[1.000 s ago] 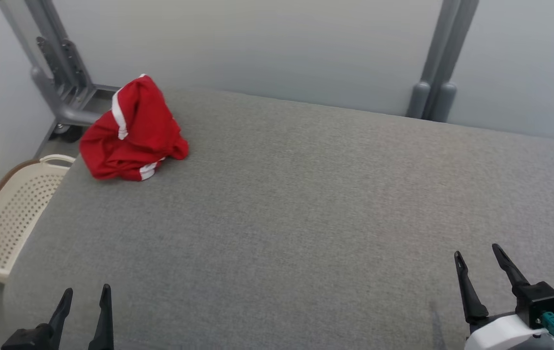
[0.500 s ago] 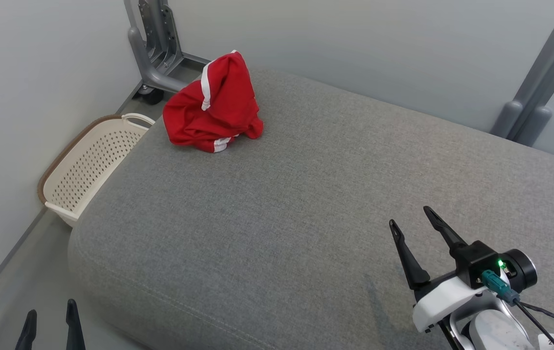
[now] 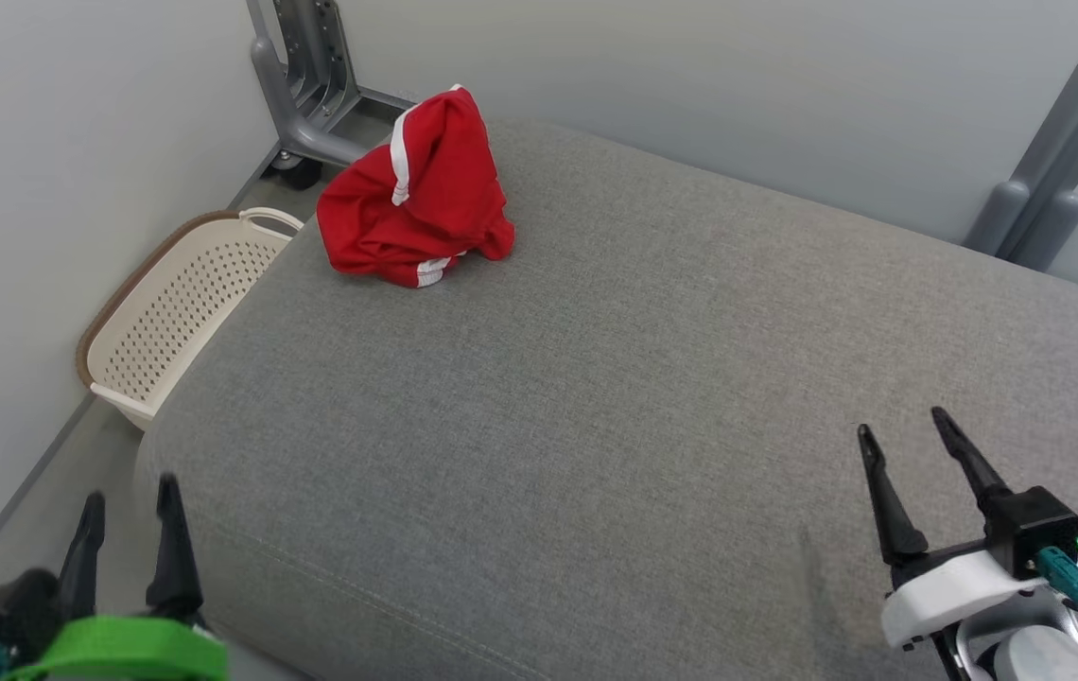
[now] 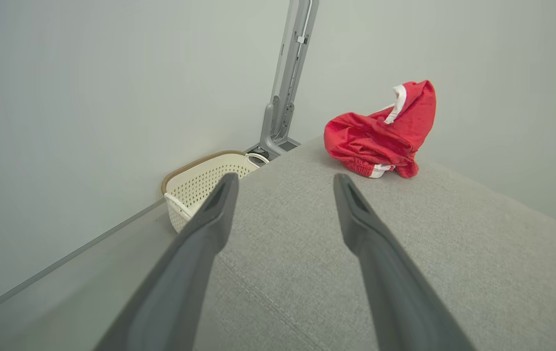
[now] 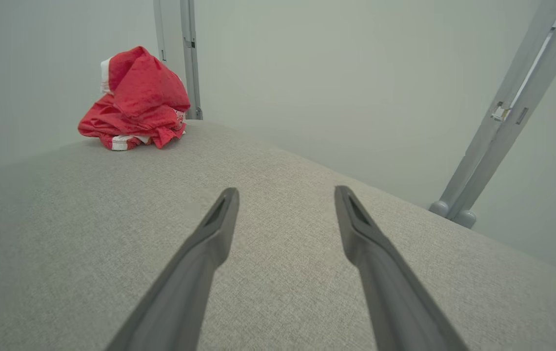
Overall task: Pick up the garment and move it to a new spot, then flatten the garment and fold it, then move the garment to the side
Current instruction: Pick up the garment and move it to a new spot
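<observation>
A grey fabric-covered pad, perhaps a mattress or a sofa seat, ran across the head view from its rounded corner at the lower left to the right edge. On it, at the upper left near its far corner, a red garment with white trim lay crumpled in a heap.

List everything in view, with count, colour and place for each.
crumpled red fabric garment with white trim: one, red and white, far left corner of the padded surface.
grey fabric-covered padded surface: one, grey, across the middle.
cream perforated plastic basket: one, cream with a brown rim, on the floor left of the surface.
grey metal upright frames: two, grey, by the back wall, one behind the garment, one far right.
left hand: one, dark fingers, open and empty, by the surface's near left corner.
right hand: one, dark fingers, open and empty, over the surface's near right.
</observation>
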Available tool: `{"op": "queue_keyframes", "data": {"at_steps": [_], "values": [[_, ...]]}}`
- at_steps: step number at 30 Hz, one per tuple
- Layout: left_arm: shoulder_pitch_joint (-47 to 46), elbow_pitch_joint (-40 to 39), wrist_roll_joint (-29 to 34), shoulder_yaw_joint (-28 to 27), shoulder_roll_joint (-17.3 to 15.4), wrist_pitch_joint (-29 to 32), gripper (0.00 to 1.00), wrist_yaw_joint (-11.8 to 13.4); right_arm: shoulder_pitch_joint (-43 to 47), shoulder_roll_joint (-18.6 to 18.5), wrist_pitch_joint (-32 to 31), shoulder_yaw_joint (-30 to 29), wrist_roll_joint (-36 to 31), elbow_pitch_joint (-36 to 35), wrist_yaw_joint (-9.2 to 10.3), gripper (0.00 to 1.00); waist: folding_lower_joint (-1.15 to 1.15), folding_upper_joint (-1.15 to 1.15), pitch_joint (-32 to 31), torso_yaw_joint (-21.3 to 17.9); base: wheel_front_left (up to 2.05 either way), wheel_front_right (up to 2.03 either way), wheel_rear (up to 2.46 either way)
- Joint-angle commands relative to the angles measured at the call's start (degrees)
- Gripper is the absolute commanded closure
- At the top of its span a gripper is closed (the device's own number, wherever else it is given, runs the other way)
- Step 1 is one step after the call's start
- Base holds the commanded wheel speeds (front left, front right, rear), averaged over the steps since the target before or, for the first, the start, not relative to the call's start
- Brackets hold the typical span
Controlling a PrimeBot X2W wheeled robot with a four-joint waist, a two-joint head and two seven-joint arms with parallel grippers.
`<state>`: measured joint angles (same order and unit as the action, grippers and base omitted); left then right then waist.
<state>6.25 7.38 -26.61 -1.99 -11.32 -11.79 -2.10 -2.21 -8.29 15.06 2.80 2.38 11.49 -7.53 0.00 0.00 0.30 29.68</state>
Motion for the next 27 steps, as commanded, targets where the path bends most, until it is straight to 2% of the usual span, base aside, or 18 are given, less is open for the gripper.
{"op": "queue_keyframes", "data": {"at_steps": [1, 7, 15, 21, 27], "values": [[-2.3, -0.3, -0.4, 0.5, 0.7, 0.6, 0.0, -0.2, 0.8, -0.3, 0.2, -0.9, -0.5, -0.7, 0.08, 0.0, 0.0, 0.0, 1.4, -0.2, 0.0, 0.0, 0.0], [-18.1, 3.3, -5.1, 2.0, 4.8, 6.4, 0.0, 1.4, -0.9, -2.4, 0.2, -4.4, -2.0, -5.0, 0.08, 0.0, 0.0, 0.0, 10.9, -4.8, 0.0, 0.0, 0.0], [-38.7, 12.9, -14.9, 1.4, 7.0, 20.0, 0.0, 4.2, -5.4, -6.0, 0.2, -6.0, -1.5, -7.5, 0.08, 0.0, 0.0, 0.0, 22.3, -8.7, 0.0, 0.0, 0.0], [-52.1, 20.9, -17.4, 0.2, 5.7, 23.7, 0.0, 5.5, -8.3, -6.7, 0.2, -4.0, -1.5, -7.6, 0.08, 0.0, 0.0, 0.0, 27.6, -12.6, 0.0, 0.0, 0.0], [-60.6, 30.0, -15.8, 0.6, 1.6, 25.3, 0.0, 5.6, -7.6, -6.8, 0.2, -3.2, -1.5, -7.8, 0.08, 0.0, 0.0, 0.0, 28.6, -16.8, 0.0, 0.0, 0.0]]}}
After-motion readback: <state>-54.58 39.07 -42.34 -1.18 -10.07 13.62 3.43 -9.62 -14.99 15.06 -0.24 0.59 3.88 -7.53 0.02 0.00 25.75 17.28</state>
